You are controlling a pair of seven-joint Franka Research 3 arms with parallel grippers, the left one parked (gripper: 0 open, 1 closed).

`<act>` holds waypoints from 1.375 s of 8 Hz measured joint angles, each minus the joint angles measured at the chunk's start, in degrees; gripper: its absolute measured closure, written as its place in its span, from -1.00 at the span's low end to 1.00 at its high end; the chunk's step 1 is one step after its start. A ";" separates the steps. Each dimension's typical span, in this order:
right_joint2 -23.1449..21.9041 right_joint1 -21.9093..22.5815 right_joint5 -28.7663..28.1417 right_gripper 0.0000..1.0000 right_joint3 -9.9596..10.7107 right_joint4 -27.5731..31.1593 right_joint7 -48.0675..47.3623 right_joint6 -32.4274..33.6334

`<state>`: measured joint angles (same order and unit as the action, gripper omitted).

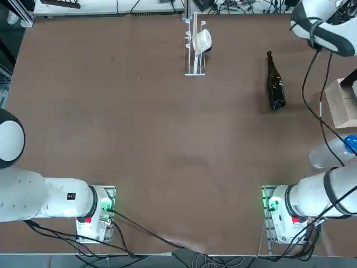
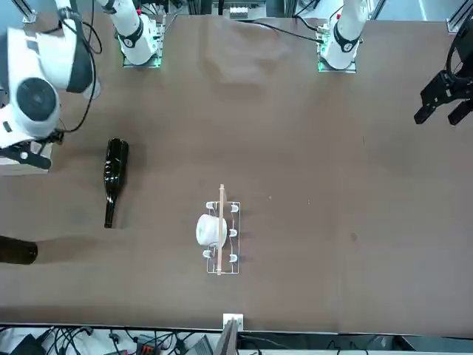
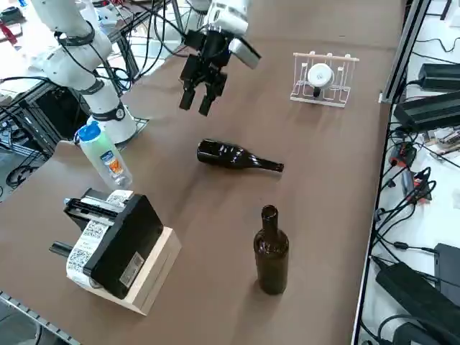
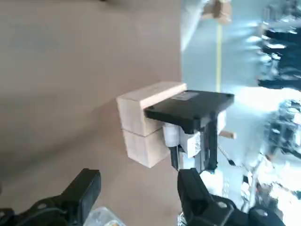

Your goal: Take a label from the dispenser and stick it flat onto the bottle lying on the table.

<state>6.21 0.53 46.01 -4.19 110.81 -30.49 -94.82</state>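
Jaws spread wide | right gripper [image 4: 139,183] near the label dispenser [image 4: 188,127] | label perhaps hidden | clear bottle [image 4: 104,217] cut off

2 dark bottles [image 1: 276,84], 1 white roll [image 1: 202,41]

no readable text, labels on black device [image 3: 127,241] (print too small)

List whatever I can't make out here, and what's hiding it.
- Lying dark glass bottle: underside hidden by its own body, top view.
- Standing dark glass bottle: neck cut off by the edge, front view.
- Label strip: print too small to read, right side view.
- Dispenser: any label waiting there too small to tell, right side view.
- Right gripper, open above the table: outside the right side view.
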 joint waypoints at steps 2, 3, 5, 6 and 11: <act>2.00 -0.06 8.70 -1.00 0.04 5.05 -11.17 -0.07; 2.74 -0.18 12.86 -1.00 0.24 7.91 -15.37 -0.09; 3.23 -0.75 20.10 -1.00 0.95 12.54 -17.70 0.03; 3.24 -1.37 23.33 -1.00 1.16 15.09 -17.92 0.08; 3.85 -6.77 36.36 -0.96 1.37 23.37 -18.87 0.11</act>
<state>10.05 -6.24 82.37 -2.82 134.18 -49.36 -94.71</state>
